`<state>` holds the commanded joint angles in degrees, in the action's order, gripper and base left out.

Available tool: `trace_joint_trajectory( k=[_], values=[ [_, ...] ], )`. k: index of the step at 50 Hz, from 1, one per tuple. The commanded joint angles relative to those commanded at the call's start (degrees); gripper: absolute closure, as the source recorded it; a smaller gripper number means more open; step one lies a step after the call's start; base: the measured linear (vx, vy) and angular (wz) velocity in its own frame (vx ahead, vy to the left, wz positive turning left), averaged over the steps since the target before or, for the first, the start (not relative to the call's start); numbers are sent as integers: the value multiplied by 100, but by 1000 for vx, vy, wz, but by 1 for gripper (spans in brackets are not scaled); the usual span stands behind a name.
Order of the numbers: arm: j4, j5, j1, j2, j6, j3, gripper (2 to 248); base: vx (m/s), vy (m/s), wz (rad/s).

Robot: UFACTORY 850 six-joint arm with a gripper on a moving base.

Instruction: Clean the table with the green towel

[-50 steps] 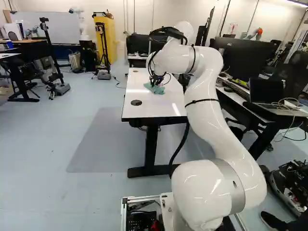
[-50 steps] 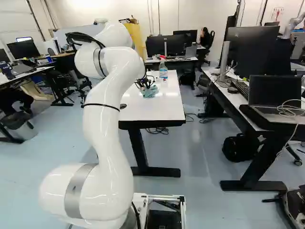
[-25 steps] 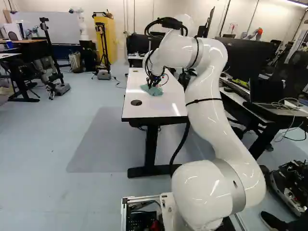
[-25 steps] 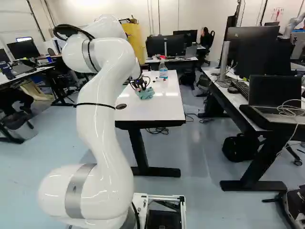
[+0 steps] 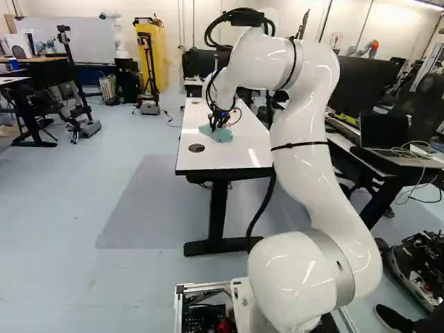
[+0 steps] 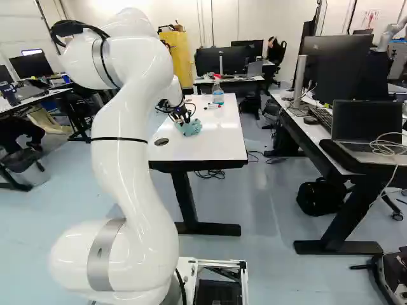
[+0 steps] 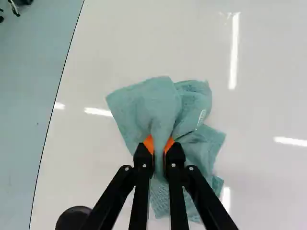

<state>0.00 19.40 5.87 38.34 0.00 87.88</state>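
My gripper (image 5: 218, 123) is low over the white table (image 5: 208, 158), toward its left side. In the right base view the gripper (image 6: 182, 119) is partly behind the arm. The wrist view shows the gripper (image 7: 159, 152) shut on the green towel (image 7: 153, 103), with a fold of cloth pinched between the orange pads. The rest of the towel spreads crumpled over the tabletop around the fingers. Beside the gripper, the round black table insert (image 7: 73, 218) lies near the table's left edge.
Farther back on the table stand a spray bottle (image 6: 218, 94) and small items, one a marker (image 6: 213, 106). A desk with a laptop (image 6: 365, 130) and monitors is at the right. Another robot (image 5: 114, 35) stands far back.
The arm has swung left and drawn somewhat back toward the base, dragging the gripped towel left over the tabletop. The base has not moved.
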Motion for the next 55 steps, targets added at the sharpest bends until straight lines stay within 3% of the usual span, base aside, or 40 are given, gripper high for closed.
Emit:
trace_joint_trajectory(
  k=[29,55],
  values=[
    [0,0,-135,-700,0,-985,207,0,0,0],
    [0,0,-447,-1060,0,-1477,207,0,0,0]
  ],
)
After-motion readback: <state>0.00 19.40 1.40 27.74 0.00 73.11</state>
